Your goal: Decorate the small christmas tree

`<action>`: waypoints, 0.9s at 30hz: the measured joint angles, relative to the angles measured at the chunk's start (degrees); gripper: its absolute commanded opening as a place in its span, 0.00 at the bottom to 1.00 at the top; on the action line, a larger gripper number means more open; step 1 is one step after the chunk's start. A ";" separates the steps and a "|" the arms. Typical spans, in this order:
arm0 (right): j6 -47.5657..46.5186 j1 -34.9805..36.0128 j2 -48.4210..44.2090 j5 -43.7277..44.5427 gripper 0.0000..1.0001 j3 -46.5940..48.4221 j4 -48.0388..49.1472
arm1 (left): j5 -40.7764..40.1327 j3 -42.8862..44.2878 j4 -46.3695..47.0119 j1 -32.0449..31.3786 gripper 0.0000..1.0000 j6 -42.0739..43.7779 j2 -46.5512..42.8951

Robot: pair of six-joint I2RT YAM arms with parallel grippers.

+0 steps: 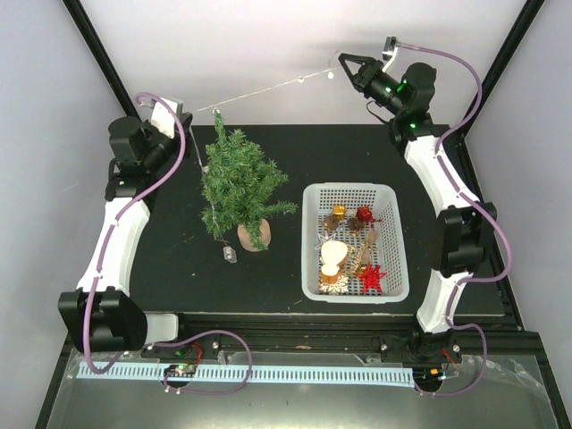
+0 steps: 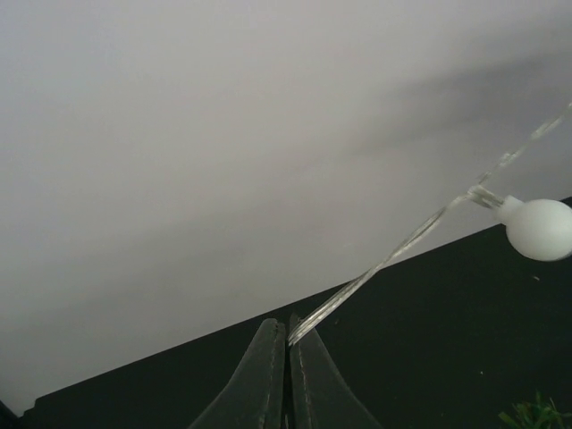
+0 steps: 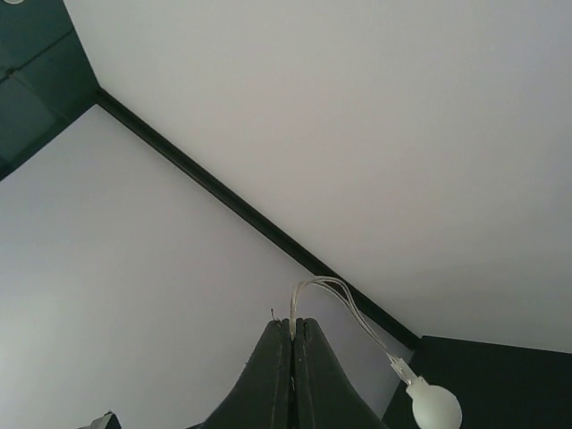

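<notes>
Left fingers [image 2: 255, 384] and right fingers [image 3: 268, 380] each clamp the fairy-light string [image 1: 268, 90], stretching it taut across the upper frame above the small christmas tree [image 1: 237, 183], presumably for draping.

One small christmas tree [image 1: 238, 179], one basket [image 1: 309, 241], one light string [image 1: 268, 91]

Left gripper [image 2: 287, 329], right gripper [image 3: 293, 323]: both closed

The small christmas tree [image 1: 239, 183] is dark green with a brown base [image 1: 253, 238]; the perforated basket [image 1: 349, 188] is white, the worktop [image 1: 174, 259] black.
</notes>
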 measured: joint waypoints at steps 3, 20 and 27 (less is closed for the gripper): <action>-1.42 -0.50 -0.98 0.33 0.01 -1.64 -0.35 | 0.37 0.79 0.48 -0.37 0.02 -0.20 2.19; -11.78 -1.11 -4.68 6.12 0.01 -9.09 -12.31 | -0.07 1.36 1.29 -2.25 0.01 -0.13 6.54; -17.97 -1.11 -12.15 12.39 0.01 -14.60 -19.28 | -0.13 1.36 1.44 -4.31 0.02 0.52 8.63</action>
